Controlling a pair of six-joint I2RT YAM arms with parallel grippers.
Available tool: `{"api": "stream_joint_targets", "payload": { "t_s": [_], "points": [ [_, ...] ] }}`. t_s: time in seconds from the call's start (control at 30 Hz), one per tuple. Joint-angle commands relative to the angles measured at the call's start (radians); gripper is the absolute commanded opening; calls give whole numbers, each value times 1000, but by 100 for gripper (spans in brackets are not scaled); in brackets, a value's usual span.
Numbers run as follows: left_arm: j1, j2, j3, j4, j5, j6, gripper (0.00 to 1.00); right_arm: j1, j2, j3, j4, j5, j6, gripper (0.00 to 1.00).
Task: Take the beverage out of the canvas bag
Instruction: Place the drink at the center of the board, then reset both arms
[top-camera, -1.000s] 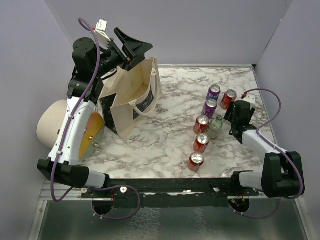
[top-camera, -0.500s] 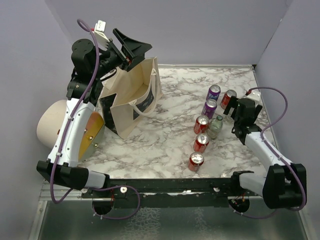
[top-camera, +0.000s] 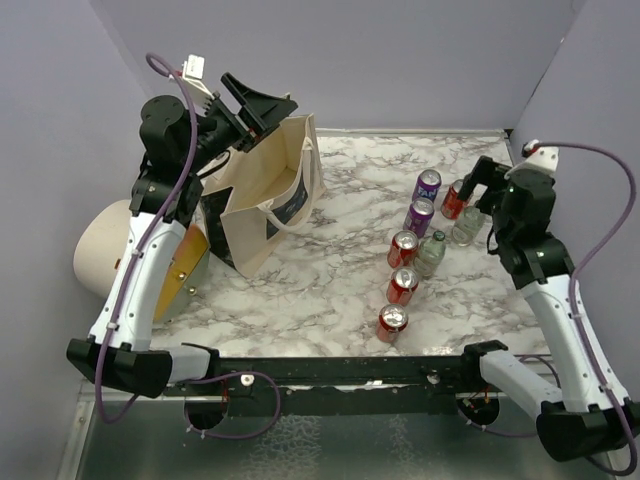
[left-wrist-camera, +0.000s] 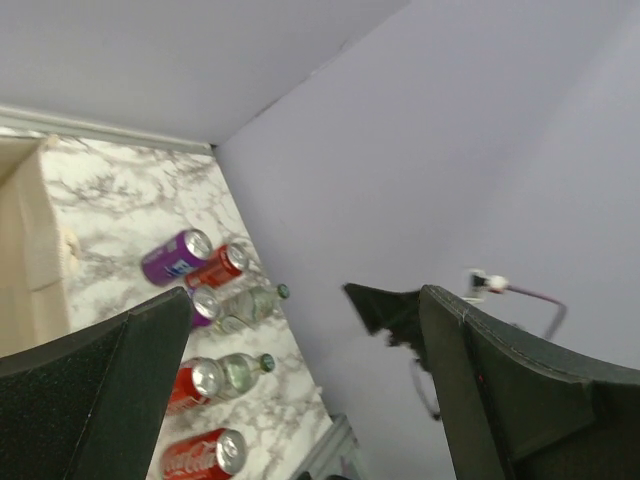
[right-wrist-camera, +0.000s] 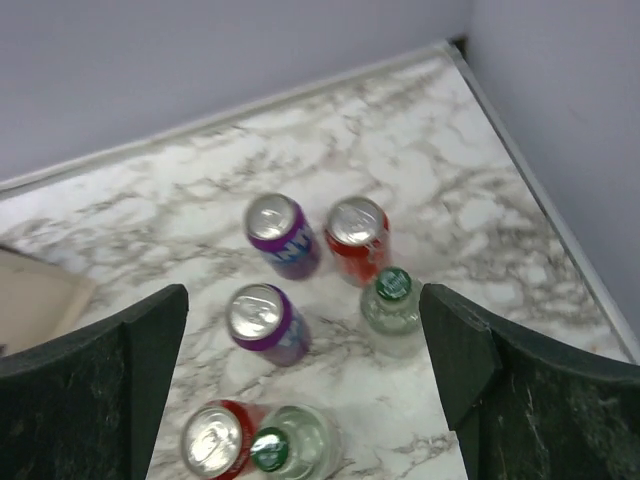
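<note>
The canvas bag (top-camera: 262, 195) stands open at the back left of the marble table, and its inside is in shadow. Its edge shows in the left wrist view (left-wrist-camera: 25, 250). My left gripper (top-camera: 260, 105) is open and empty, held above the bag's rim. My right gripper (top-camera: 480, 183) is open and empty, raised over the drinks on the right. Below it a clear bottle with a green cap (top-camera: 466, 225) (right-wrist-camera: 392, 300) stands beside a red can (right-wrist-camera: 357, 235). Its jaws stand wide apart in the right wrist view (right-wrist-camera: 303, 345).
Two purple cans (top-camera: 427, 184) (top-camera: 418, 215), several red cans (top-camera: 402, 285) and a second clear bottle (top-camera: 432, 252) stand in a group at the right. A cream cylinder with an orange end (top-camera: 110, 250) lies left of the bag. Purple walls close in on three sides.
My right gripper has risen and pulled back to the right, uncovering a clear bottle standing by the red can. My left arm has shifted slightly left.
</note>
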Motion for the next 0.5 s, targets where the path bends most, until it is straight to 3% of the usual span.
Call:
{"api": "stream_joint_targets", "payload": {
  "t_s": [0.0, 0.13, 0.2, 0.33, 0.47],
  "points": [
    [5, -46, 55, -100, -169, 216, 99, 38, -5, 294, -181, -348, -136, 100],
    [6, -95, 121, -212, -377, 402, 99, 39, 24, 544, -285, -625, -126, 100],
    [5, -153, 99, -217, -491, 469, 99, 39, 30, 649, -334, -674, -114, 100],
    [5, -281, 21, -187, -661, 559, 99, 39, 15, 824, -434, -595, -58, 100],
    [4, -365, -14, -209, -748, 576, 99, 39, -38, 857, -478, -430, 11, 100]
  ]
}}
